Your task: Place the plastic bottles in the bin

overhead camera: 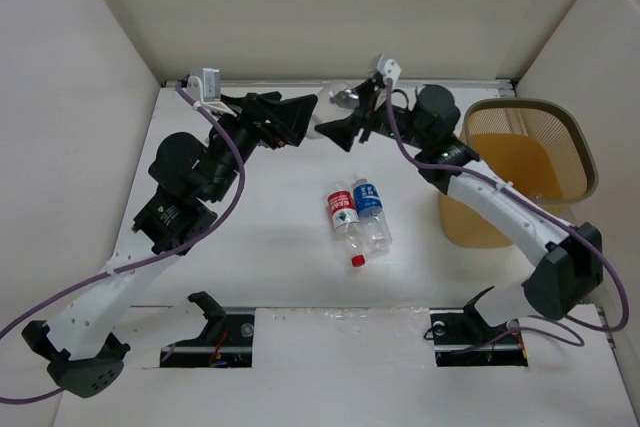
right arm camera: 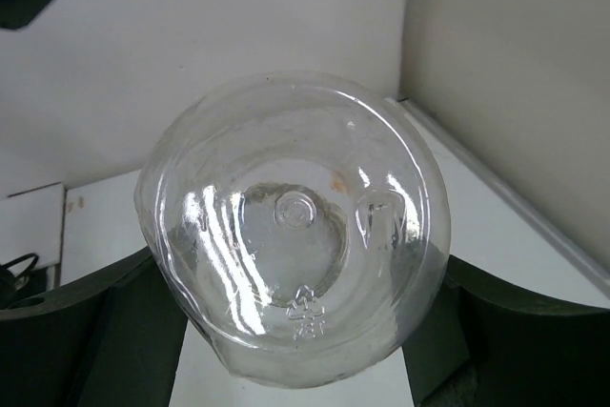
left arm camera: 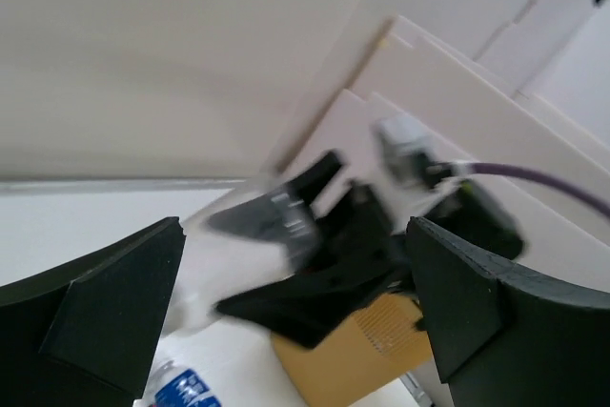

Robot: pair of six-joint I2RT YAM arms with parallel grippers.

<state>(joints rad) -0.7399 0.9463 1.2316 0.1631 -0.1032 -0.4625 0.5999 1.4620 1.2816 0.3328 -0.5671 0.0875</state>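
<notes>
Two clear plastic bottles, a red-labelled one [overhead camera: 342,211] and a blue-labelled one [overhead camera: 370,203], lie in the centre of the frame, not yet binned. I cannot tell what is inside the orange-yellow mesh bin [overhead camera: 470,225] at right. The right gripper [right arm camera: 300,335] pinches an unlabelled clear bottle [right arm camera: 291,274] between its jaws, at upper centre. The left gripper [left arm camera: 300,316] has its jaws spread and empty.

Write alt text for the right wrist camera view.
The round base of a clear plastic bottle fills the frame, held between the right gripper's two dark fingers at the bottom corners. Behind it, a white table meets pale walls in a corner.
</notes>
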